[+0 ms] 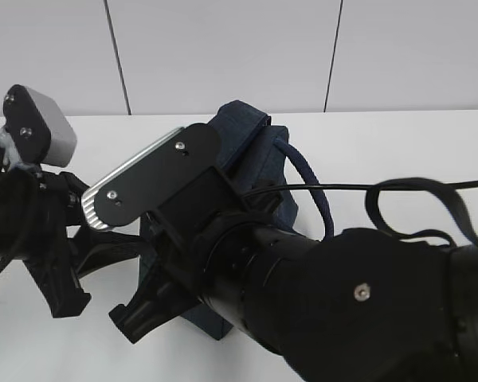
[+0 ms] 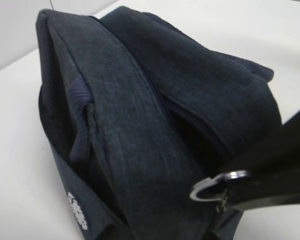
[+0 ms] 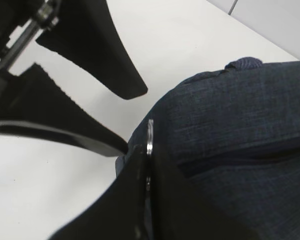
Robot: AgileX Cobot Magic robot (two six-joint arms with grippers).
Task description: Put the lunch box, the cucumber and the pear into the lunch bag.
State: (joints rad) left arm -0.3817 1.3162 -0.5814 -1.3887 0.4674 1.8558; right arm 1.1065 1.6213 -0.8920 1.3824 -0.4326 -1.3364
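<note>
Lunch bag [image 1: 259, 163]: mostly hidden behind the arms in the exterior view.
Bag contents: not visible.
White logo [image 2: 78, 210]: blurred, unreadable.

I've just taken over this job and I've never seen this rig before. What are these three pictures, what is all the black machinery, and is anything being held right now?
The black machinery is two robot arms, each ending in a two-fingered gripper. The exterior picture looks down over the left arm and the right arm. The other two pictures come from a camera on each wrist, so they are close-ups.

A dark navy lunch bag sits on the white table. In the right wrist picture, the right gripper is pinched on the metal ring pull of the bag's zipper. The left gripper is open just beside it and holds nothing.

The lunch box, the cucumber and the pear do not show in any of the three pictures.
</note>
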